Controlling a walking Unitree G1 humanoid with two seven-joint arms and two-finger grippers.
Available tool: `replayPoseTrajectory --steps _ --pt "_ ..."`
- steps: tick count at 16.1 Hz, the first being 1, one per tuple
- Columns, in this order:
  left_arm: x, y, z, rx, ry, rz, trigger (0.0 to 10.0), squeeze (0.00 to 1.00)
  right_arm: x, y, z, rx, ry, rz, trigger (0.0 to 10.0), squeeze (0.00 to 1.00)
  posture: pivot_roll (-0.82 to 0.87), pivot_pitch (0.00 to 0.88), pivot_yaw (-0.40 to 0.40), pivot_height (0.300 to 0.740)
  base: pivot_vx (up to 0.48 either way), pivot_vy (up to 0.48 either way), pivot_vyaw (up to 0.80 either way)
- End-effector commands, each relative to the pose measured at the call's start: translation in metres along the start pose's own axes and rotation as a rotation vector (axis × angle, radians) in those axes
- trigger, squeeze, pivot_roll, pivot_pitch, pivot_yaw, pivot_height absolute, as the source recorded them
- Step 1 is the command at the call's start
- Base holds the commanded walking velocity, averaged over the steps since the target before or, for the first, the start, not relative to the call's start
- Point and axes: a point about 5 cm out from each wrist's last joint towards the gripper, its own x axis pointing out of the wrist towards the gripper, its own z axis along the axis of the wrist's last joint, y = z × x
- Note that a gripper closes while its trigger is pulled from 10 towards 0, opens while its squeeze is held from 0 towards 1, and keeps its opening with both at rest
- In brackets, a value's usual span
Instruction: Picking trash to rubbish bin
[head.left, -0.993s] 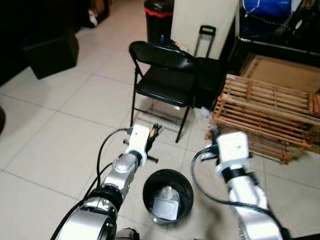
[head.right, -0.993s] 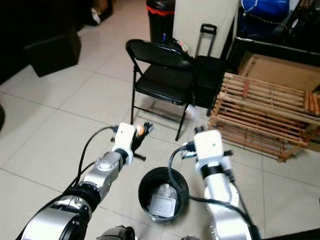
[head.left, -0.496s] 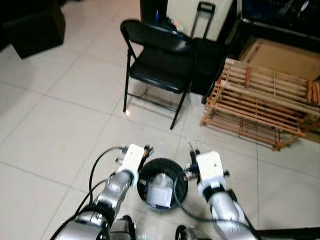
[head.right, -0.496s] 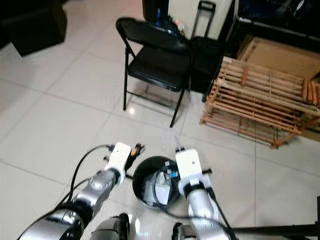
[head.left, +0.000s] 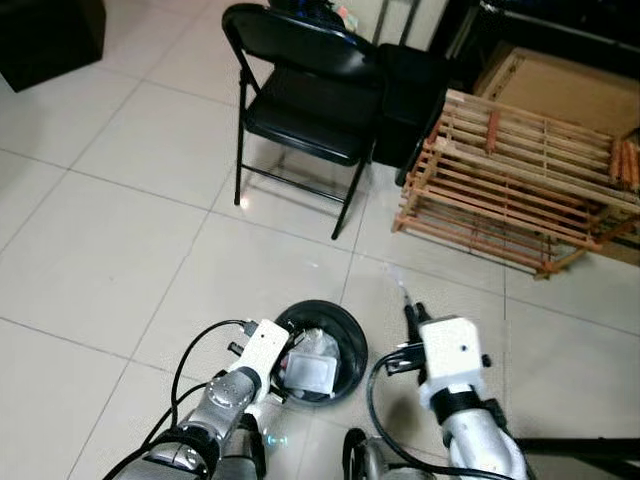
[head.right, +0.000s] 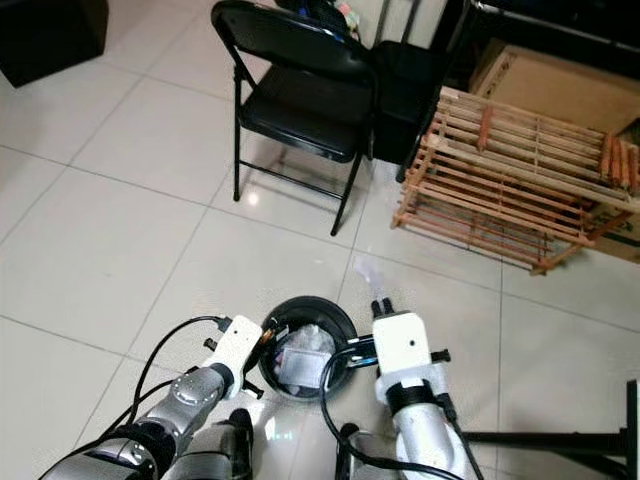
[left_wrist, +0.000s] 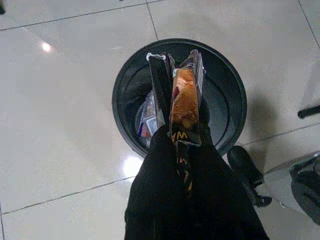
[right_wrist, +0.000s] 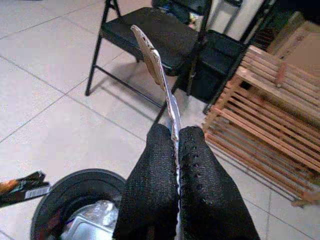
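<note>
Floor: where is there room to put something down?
Bare tiles spread left of the chair and bin. A smaller patch lies between chair, bin and wooden crate. It is crowded at the bin, with both grippers beside it.

A black folding chair (head.left: 310, 90) and wooden crate (head.left: 520, 185) stand on pale tiles (head.left: 100, 240).

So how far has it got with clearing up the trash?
Some rubbish already lies in the black bin. The left end effector is shut on an orange wrapper right above the bin's opening, not yet let go. The right end effector is shut on a thin brown-and-white scrap, beside the bin rather than over it. Both pieces are left to drop.
</note>
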Motion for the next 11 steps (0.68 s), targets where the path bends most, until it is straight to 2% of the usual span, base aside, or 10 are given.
replayPoseTrajectory --steps 1,3,5,8,9,11 --pt "-0.002 -0.01 -0.012 0.023 0.038 -0.038 10.0 0.0 -0.004 -0.005 0.0 -0.009 0.015 -0.022 10.0 0.0 -0.11 0.292 -0.101 0.74 0.0 0.0 0.0" --pt "-0.003 -0.01 -0.016 0.028 0.05 -0.028 10.0 0.0 -0.008 -0.007 0.002 -0.019 0.017 -0.023 10.0 0.0 -0.11 0.297 -0.105 0.74 0.0 0.0 0.0" --pt "-0.004 -0.002 -0.014 0.039 0.036 0.021 10.0 0.0 -0.01 -0.007 0.003 -0.025 0.023 -0.023 10.0 0.0 -0.12 0.3 -0.108 0.74 0.0 0.0 0.0" --pt "-0.002 0.011 0.001 0.039 -0.016 0.081 10.0 0.0 -0.014 -0.007 0.004 -0.026 0.028 -0.024 10.0 0.0 -0.13 0.302 -0.113 0.74 0.0 0.0 0.0" --pt "-0.001 0.021 0.01 0.043 -0.043 0.143 10.0 0.0 -0.016 -0.008 0.004 -0.029 0.033 -0.024 10.0 0.0 -0.13 0.306 -0.116 0.74 0.0 0.0 0.0" --pt "-0.001 0.028 0.016 0.003 -0.064 0.19 10.0 0.0 -0.018 -0.011 0.005 -0.033 0.036 -0.027 10.0 0.0 -0.13 0.314 -0.119 0.74 0.0 0.0 0.0"
